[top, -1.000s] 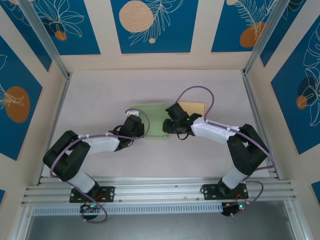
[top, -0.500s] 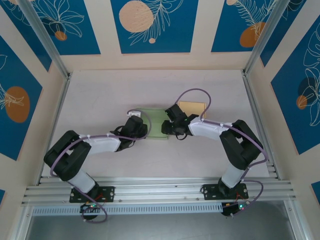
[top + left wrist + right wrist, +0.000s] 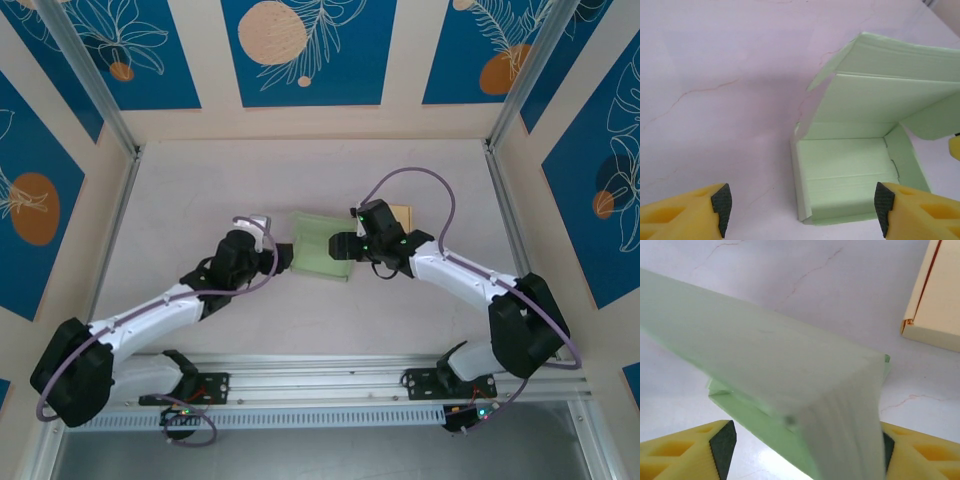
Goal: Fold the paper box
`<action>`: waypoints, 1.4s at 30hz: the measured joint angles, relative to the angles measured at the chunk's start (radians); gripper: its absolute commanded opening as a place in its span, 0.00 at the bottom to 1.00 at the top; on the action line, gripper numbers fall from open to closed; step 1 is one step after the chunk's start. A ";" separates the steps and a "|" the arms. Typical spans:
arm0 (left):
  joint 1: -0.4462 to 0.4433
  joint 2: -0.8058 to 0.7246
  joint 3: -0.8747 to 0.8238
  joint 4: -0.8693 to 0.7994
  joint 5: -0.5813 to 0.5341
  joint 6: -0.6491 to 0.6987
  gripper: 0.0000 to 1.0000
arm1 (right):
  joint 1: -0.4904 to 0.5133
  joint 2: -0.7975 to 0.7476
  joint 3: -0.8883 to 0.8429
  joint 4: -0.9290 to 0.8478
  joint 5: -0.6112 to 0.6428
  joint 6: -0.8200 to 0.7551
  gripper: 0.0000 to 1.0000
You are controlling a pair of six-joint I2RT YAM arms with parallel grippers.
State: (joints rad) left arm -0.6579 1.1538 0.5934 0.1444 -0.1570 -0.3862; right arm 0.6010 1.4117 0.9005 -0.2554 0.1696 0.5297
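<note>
Item 1: pale green paper box (image 3: pixel 318 243), partly folded, on the white marbled desk (image 3: pixel 200 190). Tray open, lid panel raised behind it, side flaps loose.

Item 2: left tool (image 3: pixel 802 212), at the box's left side, pointing into the open tray. Jaws spread wide. The box's near edge lies between the 2 yellow fingers with black pads (image 3: pixel 721 206). The right finger overlaps the box's corner. Contact cannot be told. Nothing pinched.

Item 3: right tool (image 3: pixel 804 442), at the box's right side. Jaws spread wide. A green panel of the box runs between the 2 black pads (image 3: pixel 723 441), close to 1 of them and apart from the other. Touch cannot be told. No pinch.

Item 4: shallow closed tan cardboard box (image 3: pixel 940 295), on the desk just beyond the green box's right side, apart from it.
</note>
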 measured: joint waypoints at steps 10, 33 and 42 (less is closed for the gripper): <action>0.115 0.063 0.072 -0.063 0.211 0.180 0.70 | -0.013 -0.063 -0.025 -0.089 0.028 -0.016 0.65; 0.184 0.439 0.346 -0.062 0.558 0.248 0.23 | -0.021 0.038 0.133 -0.205 0.055 -0.008 0.48; 0.179 0.460 0.346 0.007 0.520 0.102 0.00 | -0.019 0.085 0.133 -0.132 0.059 0.000 0.29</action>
State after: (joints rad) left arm -0.4786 1.6135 0.9394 0.1513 0.3626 -0.2840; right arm 0.5816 1.4971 1.0336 -0.3878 0.2287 0.5297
